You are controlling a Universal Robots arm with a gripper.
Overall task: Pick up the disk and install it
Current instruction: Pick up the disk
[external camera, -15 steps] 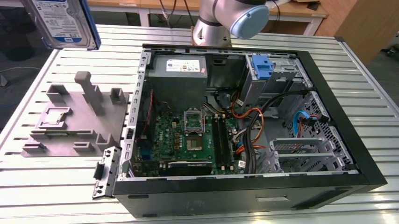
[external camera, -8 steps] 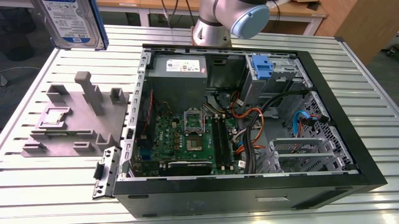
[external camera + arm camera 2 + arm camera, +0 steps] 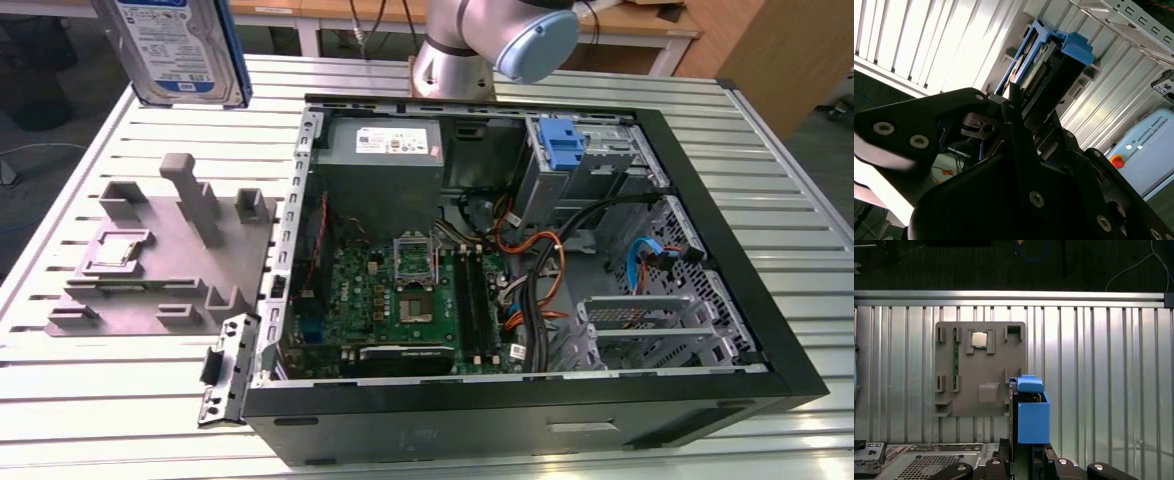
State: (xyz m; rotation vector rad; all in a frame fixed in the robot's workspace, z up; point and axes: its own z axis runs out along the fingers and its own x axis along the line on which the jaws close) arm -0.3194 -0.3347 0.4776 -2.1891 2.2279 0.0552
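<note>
You are holding the disk (image 3: 180,50) upright at the exterior view's upper left, gripper (image 3: 1020,102) clamping its end, probably so it is clearing the grey fixture (image 3: 160,255) posts.

A ribbed metal table (image 3: 574,85) carries two things: an open computer case (image 3: 467,430) lying on its side, and just beside it, toward the exterior view's left, a grey plastic holder plate (image 3: 154,265) with upright pegs and slots

Grey parts holder (image 3: 174,240) lies beside open computer case (image 3: 747,290) on slatted table (image 3: 107,400).
</note>
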